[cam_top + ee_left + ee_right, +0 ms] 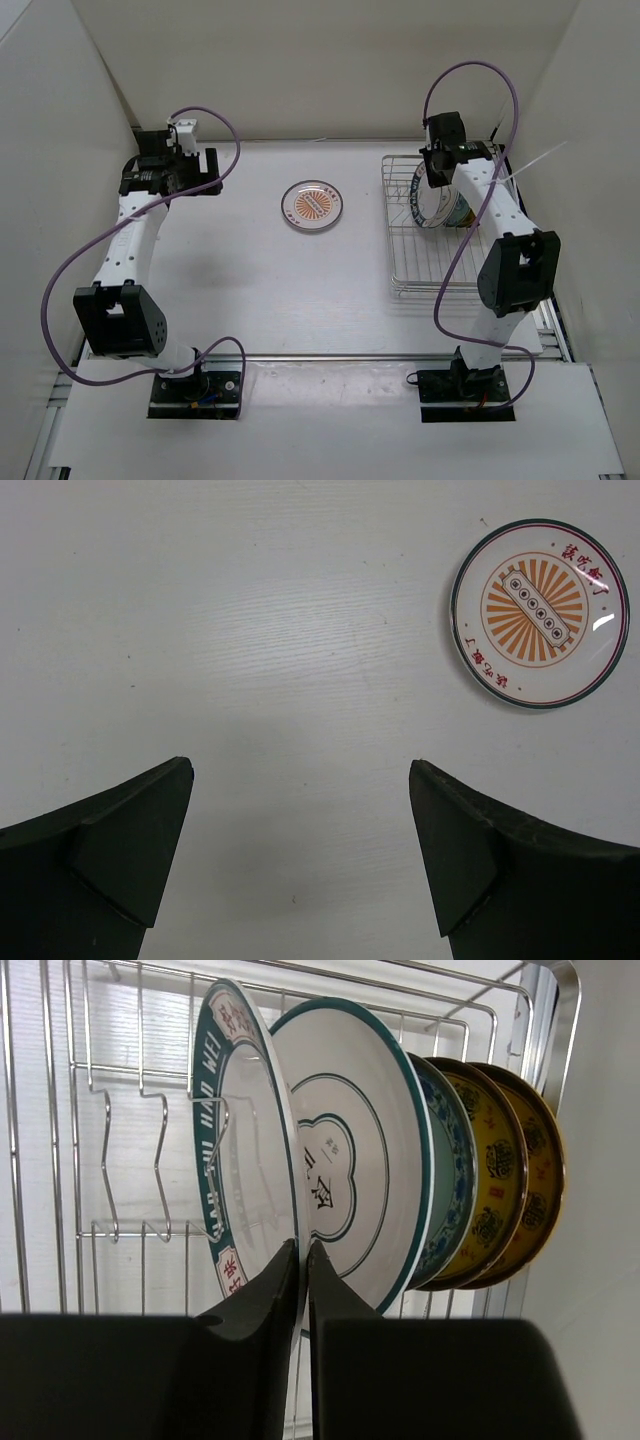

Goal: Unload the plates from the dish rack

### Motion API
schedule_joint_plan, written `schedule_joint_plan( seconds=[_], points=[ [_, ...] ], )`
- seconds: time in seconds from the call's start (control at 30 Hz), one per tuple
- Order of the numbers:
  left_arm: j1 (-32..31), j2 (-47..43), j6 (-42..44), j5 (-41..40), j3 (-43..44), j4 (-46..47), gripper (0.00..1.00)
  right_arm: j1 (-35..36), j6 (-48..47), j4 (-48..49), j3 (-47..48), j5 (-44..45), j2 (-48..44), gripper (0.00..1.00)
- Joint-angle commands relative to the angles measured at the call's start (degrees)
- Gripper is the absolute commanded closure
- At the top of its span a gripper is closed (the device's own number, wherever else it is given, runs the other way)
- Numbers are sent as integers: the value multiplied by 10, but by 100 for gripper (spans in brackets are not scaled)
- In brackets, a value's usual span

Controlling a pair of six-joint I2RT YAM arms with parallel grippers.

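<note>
The orange-sunburst plate (315, 204) lies flat on the table mid-back; it also shows in the left wrist view (538, 612). The wire dish rack (400, 270) stands at the right and holds several plates on edge. My right gripper (437, 170) (302, 1245) is shut on the near rim of the dark-blue-rimmed white plate (235, 1140), the front one in the row. Behind it stand the white plate with grey motif (350, 1150), the teal patterned plate (452, 1170) and gold plates (495, 1160). My left gripper (205, 170) (300, 765) is open and empty over bare table, left of the orange plate.
The rack's empty slot wires (130, 1160) lie left of the gripped plate. White walls close in the table at the back and both sides. The rack sits near the right wall, beside my right arm (515, 265).
</note>
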Motion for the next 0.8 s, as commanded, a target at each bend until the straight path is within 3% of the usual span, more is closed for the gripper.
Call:
schedule_joint_plan(
  seconds=[0.0, 0.6, 0.67, 0.77],
  points=[
    [-1, -7, 4, 17, -7, 3, 0, 2, 3, -13, 30, 54, -4, 100],
    [-7, 21, 4, -5, 3, 26, 0, 37, -24, -13, 69, 151, -166, 100],
    [-26, 40, 4, 30, 40, 13, 0, 42, -24, -19, 69, 129, -182, 100],
    [-73, 71, 21, 110, 105, -11, 0, 42, -6, -32, 58, -1, -213, 100]
  ],
)
